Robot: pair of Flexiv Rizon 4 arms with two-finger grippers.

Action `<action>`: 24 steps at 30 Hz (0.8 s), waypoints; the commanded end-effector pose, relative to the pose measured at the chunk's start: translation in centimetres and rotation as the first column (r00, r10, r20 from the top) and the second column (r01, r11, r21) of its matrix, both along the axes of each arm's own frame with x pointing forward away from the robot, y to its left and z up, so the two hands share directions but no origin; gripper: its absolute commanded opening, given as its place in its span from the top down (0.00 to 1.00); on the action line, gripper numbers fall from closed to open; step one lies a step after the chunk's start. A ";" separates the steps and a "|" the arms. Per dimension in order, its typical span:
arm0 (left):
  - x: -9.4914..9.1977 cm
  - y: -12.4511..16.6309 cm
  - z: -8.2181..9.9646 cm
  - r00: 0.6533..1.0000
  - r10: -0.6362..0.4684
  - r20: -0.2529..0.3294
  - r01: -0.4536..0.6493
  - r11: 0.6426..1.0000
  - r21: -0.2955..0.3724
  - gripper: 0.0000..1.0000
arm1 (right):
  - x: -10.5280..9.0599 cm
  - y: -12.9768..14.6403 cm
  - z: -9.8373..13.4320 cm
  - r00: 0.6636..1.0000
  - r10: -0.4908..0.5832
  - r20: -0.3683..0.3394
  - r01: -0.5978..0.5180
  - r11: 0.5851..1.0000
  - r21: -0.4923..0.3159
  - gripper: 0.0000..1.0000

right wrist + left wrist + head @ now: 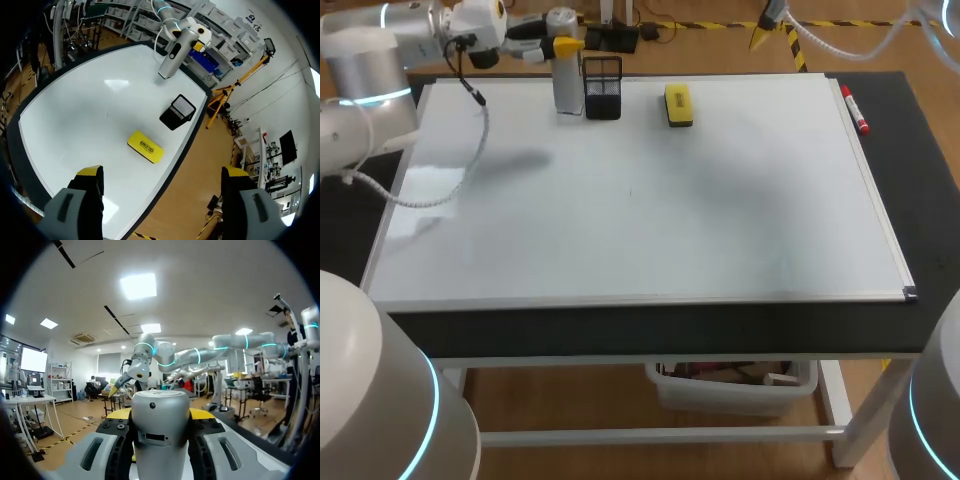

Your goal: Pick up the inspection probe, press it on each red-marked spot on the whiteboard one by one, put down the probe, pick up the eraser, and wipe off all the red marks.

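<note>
Judging by its look, the inspection probe [567, 85] is a stiff, smooth, silver-grey cylinder, probably somewhat heavy for its size and a little slippery. It stands upright at the far left part of the whiteboard [650, 220]. You cannot tell from these views whether its lower end touches the board or hangs just above it.

The left gripper [159, 415] is pinching the probe from two sides on its upper body, and the yellow tips show at both sides of the cylinder. This hold looks good to me. A grip high on the body lets you press straight down, but the smooth wall may slide between the fingers if you push too hard or at a tilt.

Just to the right of the probe stands a black mesh holder [603, 88], very near, so you need care when you move sideways. Further right lies the yellow eraser [678, 104], flat on the board. It is likely light, and you should take it across its narrow width.

You will not find red marks plainly in these views. A red marker [855, 110] lies at the far right edge of the board.

The right gripper [162, 175] hangs high above the far edge of the board, with its fingers spread wide and nothing between them.
</note>
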State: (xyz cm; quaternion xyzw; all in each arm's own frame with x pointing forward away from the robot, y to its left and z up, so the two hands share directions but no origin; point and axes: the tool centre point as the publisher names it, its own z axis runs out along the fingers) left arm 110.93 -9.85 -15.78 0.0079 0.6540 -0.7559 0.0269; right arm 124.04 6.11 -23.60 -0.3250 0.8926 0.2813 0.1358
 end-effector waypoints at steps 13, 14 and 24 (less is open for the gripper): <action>4.7 -2.1 2.4 0.999 -0.043 0.011 0.043 0.999 -0.010 1.00 | -0.5 0.0 0.4 1.000 -0.018 0.024 0.019 0.999 -0.037 0.00; 4.8 -2.3 2.4 0.999 -0.041 0.012 0.041 0.999 -0.013 1.00 | -0.5 0.0 0.4 1.000 -0.018 0.024 0.019 0.999 -0.037 0.00; 7.1 -3.5 2.0 1.000 -0.026 0.011 0.027 0.999 -0.041 1.00 | -0.5 0.0 0.4 1.000 -0.018 0.024 0.019 0.999 -0.037 0.00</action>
